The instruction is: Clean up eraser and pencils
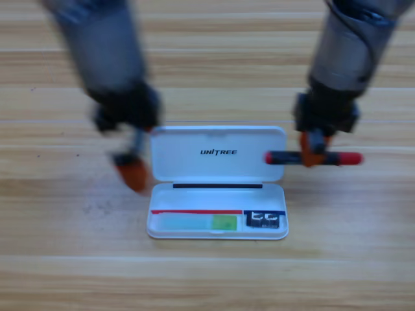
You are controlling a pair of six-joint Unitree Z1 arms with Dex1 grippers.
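Right gripper (313, 150) gripping black pencil (285, 157), green pencil (198, 222) in case (217, 139)

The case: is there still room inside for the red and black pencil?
Yes. The case tray holds the green pencil along its front, eraser at its right end. The strip behind them is bare. The right gripper holds the red-ended pencil over the lid's right edge. The left gripper crowds the case's left side.

Robot lab: wooden table (207, 278), 2 arms (343, 58)

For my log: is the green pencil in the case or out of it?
In. The green pencil lies flat in the case's tray, left of the eraser; no gripper touches it.
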